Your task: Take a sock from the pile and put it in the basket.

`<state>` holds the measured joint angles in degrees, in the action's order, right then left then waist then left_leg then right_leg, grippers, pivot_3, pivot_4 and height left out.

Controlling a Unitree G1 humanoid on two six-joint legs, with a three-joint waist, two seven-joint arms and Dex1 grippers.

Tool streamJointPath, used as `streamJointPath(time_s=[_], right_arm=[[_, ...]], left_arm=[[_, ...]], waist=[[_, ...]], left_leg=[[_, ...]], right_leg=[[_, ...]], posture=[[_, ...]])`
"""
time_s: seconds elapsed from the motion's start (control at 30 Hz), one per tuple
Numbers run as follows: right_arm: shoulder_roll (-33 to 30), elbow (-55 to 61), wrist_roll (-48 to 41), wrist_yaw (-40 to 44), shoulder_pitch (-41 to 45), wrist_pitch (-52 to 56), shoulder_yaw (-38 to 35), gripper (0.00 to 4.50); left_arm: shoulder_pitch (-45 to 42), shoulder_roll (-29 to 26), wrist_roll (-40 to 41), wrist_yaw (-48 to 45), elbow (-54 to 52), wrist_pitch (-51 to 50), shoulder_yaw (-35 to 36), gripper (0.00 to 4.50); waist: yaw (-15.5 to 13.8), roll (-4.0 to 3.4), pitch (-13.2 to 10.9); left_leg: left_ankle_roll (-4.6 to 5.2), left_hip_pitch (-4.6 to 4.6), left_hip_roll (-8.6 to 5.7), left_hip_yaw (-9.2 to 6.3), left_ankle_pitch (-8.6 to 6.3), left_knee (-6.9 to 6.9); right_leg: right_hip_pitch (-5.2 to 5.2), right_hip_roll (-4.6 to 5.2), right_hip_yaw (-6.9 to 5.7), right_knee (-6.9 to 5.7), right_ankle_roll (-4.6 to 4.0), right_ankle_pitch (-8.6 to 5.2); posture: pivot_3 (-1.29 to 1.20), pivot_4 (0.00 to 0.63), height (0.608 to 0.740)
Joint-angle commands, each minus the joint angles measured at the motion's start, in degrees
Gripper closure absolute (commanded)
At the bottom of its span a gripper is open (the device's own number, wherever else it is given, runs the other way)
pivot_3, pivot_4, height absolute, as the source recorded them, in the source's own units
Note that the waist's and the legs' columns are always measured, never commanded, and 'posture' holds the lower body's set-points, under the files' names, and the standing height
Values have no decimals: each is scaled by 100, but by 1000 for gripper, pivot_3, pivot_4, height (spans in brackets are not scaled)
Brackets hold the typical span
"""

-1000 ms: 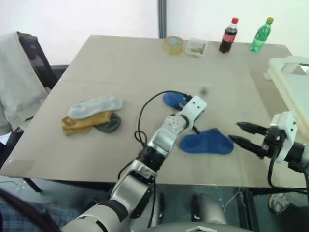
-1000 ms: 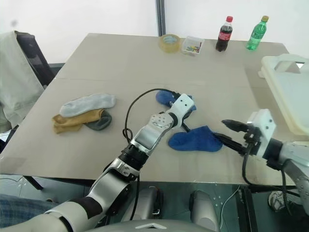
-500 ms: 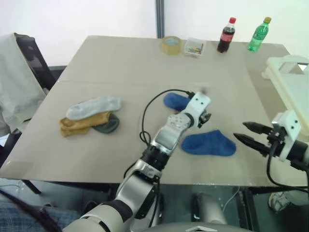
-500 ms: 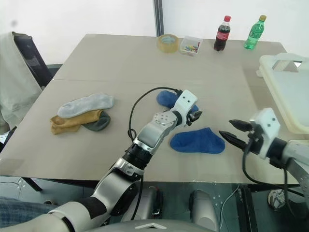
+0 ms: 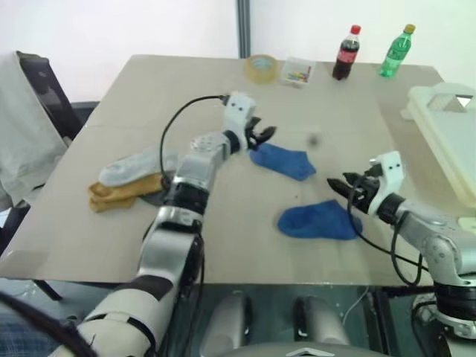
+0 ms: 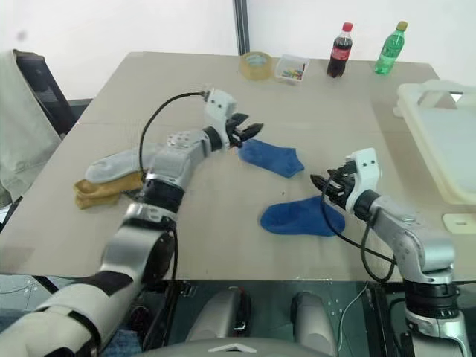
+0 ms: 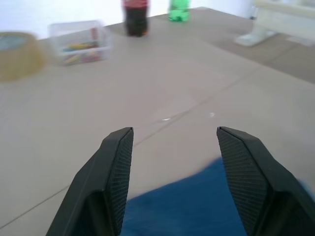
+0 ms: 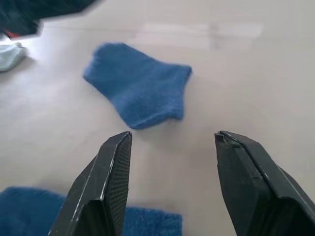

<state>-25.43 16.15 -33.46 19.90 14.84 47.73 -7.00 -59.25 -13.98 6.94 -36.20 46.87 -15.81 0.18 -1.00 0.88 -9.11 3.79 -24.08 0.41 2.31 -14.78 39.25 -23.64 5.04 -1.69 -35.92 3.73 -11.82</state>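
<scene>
The pile (image 5: 130,182) of grey and mustard socks lies well left of the left tool (image 5: 262,135), whose fingers stand apart and empty just above one blue sock (image 5: 284,161). The right tool (image 5: 341,186), also spread, hovers at a second blue sock (image 5: 318,220); the basket (image 5: 446,134) stands to its right on the table (image 5: 186,89).

My left gripper (image 7: 172,147) has matt black plastic fingers (image 7: 112,172) with finely ribbed inner pads; my right gripper (image 8: 170,162) shows the same ridged, dull black finish; the royal blue fuzzy cloth sock (image 5: 283,161) looks soft and nappy, as does the second blue plush sock (image 5: 318,220) nearer me; the beige table top (image 5: 186,89) is smooth and matt; the large off-white plastic basket (image 5: 445,111) has a faint sheen; the cola bottle (image 5: 343,53) looks glossy.
</scene>
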Motion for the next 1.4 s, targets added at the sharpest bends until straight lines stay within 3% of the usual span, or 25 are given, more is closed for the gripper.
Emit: streamJointPath(time_s=[0.03, 0.33, 0.53, 0.7, 0.73, 0.87, 0.9, 1.0, 1.23, 1.33, 1.4], right_arm=[[366, -299, 141, -241, 265, -16, 147, 1761], [1452, -1436, 526, -679, 1120, -288, 278, 1761], [1567, -1593, 696, -669, 1190, -306, 322, 1761], [1481, -1612, 773, -609, 1149, -364, 265, 4008], [1466, -1619, 789, -598, 1149, -371, 262, 4459], [1422, -1667, 885, -547, 1169, -417, 299, 4500], [1416, -1672, 904, -532, 1177, -424, 311, 4500], [1406, -1665, 949, -495, 1199, -428, 327, 4500], [1302, -1356, 1025, -321, 1246, -439, 329, 4500], [1195, -825, 883, -302, 1234, -193, 265, 4500], [1042, -176, 709, -327, 1061, 176, 194, 4500]], left_arm=[[-421, -91, -59, -413, 1141, 440, 66, 1588], [-509, -58, -619, -660, 2218, 912, -237, 1588], [-351, -65, -627, -880, 2048, 855, -183, 1588], [-157, -150, -607, -795, 1911, 806, -106, 1520], [-127, -158, -589, -791, 1878, 778, -79, 1766], [-32, -158, -475, -795, 1745, 598, 46, 3033], [-9, -158, -451, -807, 1704, 537, 64, 3618], [96, -166, -442, -871, 1551, 383, 30, 4480], [345, -186, -250, -914, 842, -70, 115, 4480], [614, -211, 229, -999, -355, -927, 333, 4480], [1097, -156, 1068, -976, -1942, -2176, 682, 4480]], waist=[[9, 0, 0], [38, 0, -1], [36, -1, 0], [63, -2, 0], [78, -2, 0], [134, -2, 0], [142, -2, 0], [177, -2, 0], [184, -2, 0], [187, -3, -2], [189, -4, -3]], left_leg=[[0, -3, -1, 1, 0, -2], [-16, -47, -1, -1, 9, -1], [-14, -46, -1, -10, 8, 0], [-15, -43, 0, -9, 9, 0], [-14, -41, 0, -9, 8, 0], [-10, -34, 0, -10, 6, 0], [-10, -32, 0, -10, 6, 1], [-12, -22, 0, -8, 7, 2], [-15, 18, 4, 2, 9, 1], [-15, 18, 11, 8, 9, 1], [-16, 9, 18, 9, 9, -1]], right_leg=[[-4, 1, 1, 1, 1, 0], [-44, 2, -9, -8, 10, 4], [-43, 2, -11, -14, 9, 4], [-44, 2, -10, -17, 9, 4], [-43, 2, -9, -20, 9, 4], [-43, 2, -8, -33, 9, 4], [-43, 2, -8, -38, 9, 4], [-41, 3, -3, -53, 9, 4], [-23, 2, 13, -80, 7, 2], [-25, 2, 20, -80, 8, 2], [-34, 2, 22, -78, 8, 2]], posture=[[0, 150, 740], [0, 150, 740], [0, 150, 740], [0, 150, 740], [0, 150, 740], [0, 150, 740], [0, 150, 740], [0, 150, 740], [0, 150, 740], [0, 150, 740], [0, 150, 740]])
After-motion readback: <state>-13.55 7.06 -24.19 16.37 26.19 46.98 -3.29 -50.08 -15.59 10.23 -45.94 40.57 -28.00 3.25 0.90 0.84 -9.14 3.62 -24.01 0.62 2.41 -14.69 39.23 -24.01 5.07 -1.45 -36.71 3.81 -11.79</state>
